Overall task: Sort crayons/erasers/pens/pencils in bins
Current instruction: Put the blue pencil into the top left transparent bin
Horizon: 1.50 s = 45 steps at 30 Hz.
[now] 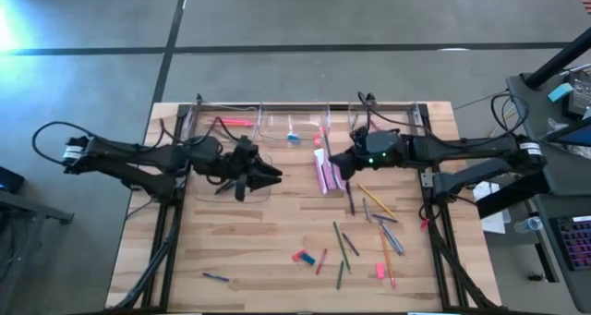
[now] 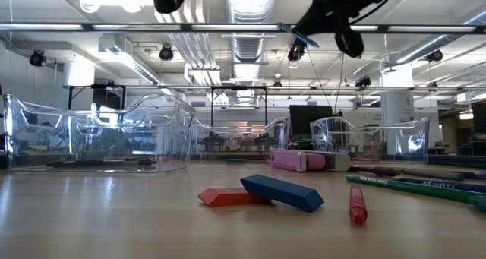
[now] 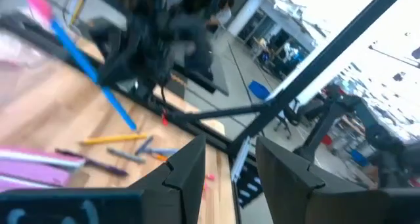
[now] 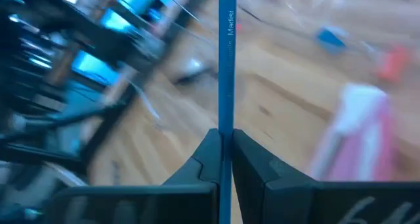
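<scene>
High view puts my right gripper [image 1: 338,161] above the table [image 1: 240,232] near the middle of its far half, just in front of the row of 3 clear bins [image 1: 277,123] along the far edge. In the right wrist view my 2 fingers [image 4: 205,157] are pressed together on a thin blue pencil [image 4: 226,60], which runs straight out past their tips. A pink pack [image 1: 324,172] lies on the wood just beside this gripper, toward the table's middle.

My left gripper [image 1: 273,175] hangs over the left half of the table, near the wider bin [image 1: 242,193] that sits apart from the far row. In the left wrist view its fingers [image 3: 188,163] stand apart with nothing between them.

The rest of the sorting lies loose. A red eraser [image 1: 299,256] and a blue eraser [image 1: 309,259] touch each other near the middle of the near edge; in the low view the blue one leans across the red one's end. A pink eraser [image 1: 379,271] lies toward the near right corner. Pencils and pens [image 1: 383,230] are scattered over the right half, and 1 short blue stick [image 1: 216,278] lies alone near the near left corner. A pink stick [image 1: 235,122] rests in the leftmost bin of the far row.
</scene>
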Each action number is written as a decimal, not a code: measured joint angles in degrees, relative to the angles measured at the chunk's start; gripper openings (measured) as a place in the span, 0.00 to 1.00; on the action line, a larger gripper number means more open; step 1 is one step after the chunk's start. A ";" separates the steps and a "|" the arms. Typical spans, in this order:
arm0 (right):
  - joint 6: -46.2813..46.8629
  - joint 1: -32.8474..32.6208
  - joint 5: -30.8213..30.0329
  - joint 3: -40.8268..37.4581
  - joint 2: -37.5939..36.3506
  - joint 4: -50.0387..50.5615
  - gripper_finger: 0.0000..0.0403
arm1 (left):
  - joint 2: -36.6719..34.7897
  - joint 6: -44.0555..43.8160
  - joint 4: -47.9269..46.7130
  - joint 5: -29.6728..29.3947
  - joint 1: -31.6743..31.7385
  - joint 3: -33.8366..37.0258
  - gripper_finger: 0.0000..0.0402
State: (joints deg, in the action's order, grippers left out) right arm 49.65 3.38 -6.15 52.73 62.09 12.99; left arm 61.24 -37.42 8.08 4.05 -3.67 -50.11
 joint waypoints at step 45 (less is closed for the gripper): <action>-9.42 -4.48 6.68 22.32 21.77 -4.22 0.03 | 5.46 -8.16 1.11 -2.90 9.47 -1.99 0.02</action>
State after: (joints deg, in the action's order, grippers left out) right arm 40.23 -1.10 0.53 75.05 83.86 8.77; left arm 66.70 -45.58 9.19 1.15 5.80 -52.10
